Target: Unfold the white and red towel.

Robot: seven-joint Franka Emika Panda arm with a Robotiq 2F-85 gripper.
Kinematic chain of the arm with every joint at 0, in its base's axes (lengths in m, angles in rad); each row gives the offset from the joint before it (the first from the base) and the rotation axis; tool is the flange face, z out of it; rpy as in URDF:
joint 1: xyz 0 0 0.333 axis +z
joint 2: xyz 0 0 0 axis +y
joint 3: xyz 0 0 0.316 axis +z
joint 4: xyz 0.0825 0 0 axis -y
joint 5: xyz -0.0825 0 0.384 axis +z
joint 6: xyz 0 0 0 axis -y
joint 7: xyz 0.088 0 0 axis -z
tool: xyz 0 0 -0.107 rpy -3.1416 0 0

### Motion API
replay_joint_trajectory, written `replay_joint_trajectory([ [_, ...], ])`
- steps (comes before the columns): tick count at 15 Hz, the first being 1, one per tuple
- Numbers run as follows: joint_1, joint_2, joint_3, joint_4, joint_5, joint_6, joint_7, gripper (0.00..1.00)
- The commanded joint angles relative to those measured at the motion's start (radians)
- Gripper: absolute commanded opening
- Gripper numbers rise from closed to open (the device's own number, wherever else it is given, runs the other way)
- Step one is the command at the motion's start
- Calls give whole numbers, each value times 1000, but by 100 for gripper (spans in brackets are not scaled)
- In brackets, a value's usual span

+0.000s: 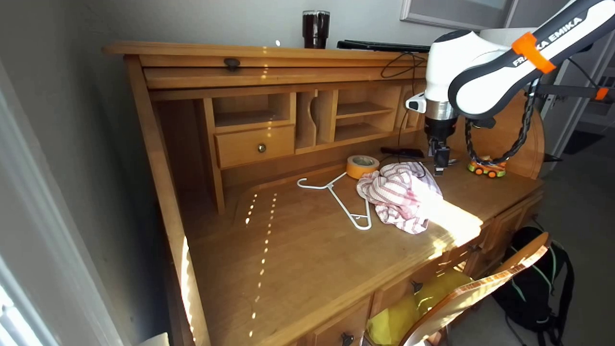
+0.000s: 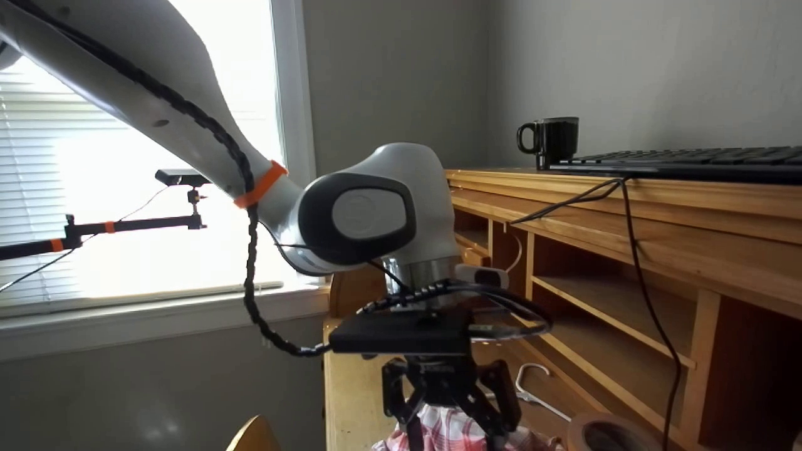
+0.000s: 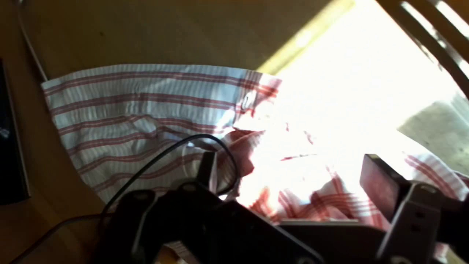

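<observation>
The white and red towel point(image 1: 396, 194) lies crumpled on the desk, with sunlight washing out its front part. In the wrist view the towel point(image 3: 139, 99) has one flat striped part at left and bunched folds at the middle and right. It also shows below the gripper in an exterior view point(image 2: 454, 426), cut off by the frame edge. My gripper point(image 1: 439, 161) is open, pointing down above the right rear side of the towel. In the wrist view its fingers point(image 3: 293, 176) stand wide apart with towel folds beneath and nothing visibly held.
A thin black cable point(image 3: 199, 136) loops over the towel near one finger. An orange tape roll point(image 1: 362, 166) and a white hanger point(image 1: 338, 197) lie beside the towel. A toy car point(image 1: 487, 168) stands on the right. The desk's shelves point(image 1: 365, 110) rise behind; a chair point(image 1: 480, 288) stands in front.
</observation>
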Motion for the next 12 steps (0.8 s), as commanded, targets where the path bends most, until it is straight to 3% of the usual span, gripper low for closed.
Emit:
replay_joint_trajectory([
  [1, -10, -143, 49, -140, 140, -48, 48, 100],
  [5, 5, -191, 82, -235, 260, 65, 59, 100],
  [7, 18, -196, 97, -285, 267, 200, 46, 100],
  [9, 33, -192, 106, -329, 227, 347, 37, 100],
  [12, 57, -173, 86, -372, 74, 500, 27, 100],
])
